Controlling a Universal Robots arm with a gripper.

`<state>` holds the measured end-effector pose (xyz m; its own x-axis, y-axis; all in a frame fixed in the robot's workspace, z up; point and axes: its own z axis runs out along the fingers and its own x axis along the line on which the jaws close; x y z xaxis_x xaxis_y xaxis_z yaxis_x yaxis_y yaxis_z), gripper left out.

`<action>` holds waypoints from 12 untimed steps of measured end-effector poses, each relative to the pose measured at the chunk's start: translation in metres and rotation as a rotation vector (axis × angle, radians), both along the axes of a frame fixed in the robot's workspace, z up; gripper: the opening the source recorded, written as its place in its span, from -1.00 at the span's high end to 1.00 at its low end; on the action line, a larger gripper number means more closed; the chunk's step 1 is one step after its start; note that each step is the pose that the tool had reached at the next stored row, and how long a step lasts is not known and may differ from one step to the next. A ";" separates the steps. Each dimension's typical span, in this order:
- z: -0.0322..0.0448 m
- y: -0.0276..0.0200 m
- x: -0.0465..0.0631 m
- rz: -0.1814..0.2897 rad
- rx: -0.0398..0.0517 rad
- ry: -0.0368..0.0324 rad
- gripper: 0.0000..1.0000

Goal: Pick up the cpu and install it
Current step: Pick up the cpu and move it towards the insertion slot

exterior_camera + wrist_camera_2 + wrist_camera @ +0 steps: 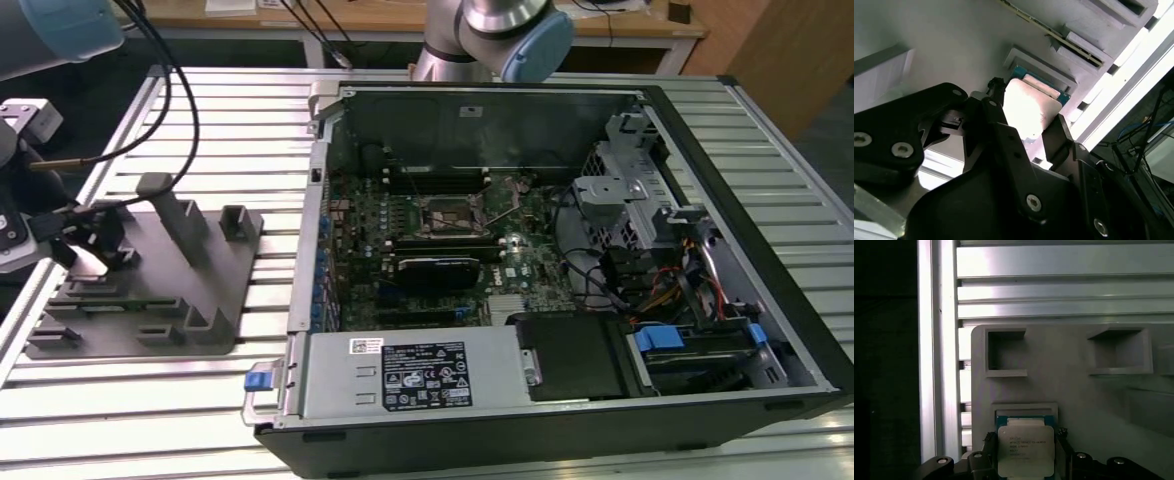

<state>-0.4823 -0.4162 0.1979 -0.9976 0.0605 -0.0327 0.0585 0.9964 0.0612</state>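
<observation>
Cpu [1025,450] flat in gray fixture [1064,370] recess, centred within end effector [1026,463]; jaws flank it, closed on its edges, cpu gripped.

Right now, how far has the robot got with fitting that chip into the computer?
Early on. Nothing is installed: the cpu sits at a recess of the grey holder, outside the computer case. In hand: the gripper straddles it. Left: the install itself, at the motherboard socket.

- Your arm [527,45]: silver tubes, pale blue joint caps.
- Your gripper [1028,115] is matte black, dotted with silver screws [1034,202].
- Black cables [178,75] hang beside it.
</observation>
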 end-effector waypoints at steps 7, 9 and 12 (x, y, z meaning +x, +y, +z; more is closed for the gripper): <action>0.0129 0.0000 0.000 0.000 0.0000 0.0001 -0.09; 0.0170 0.0000 0.000 0.000 0.0000 -0.0001 -0.09; 0.0242 0.0000 0.000 0.000 0.0000 0.0000 -0.09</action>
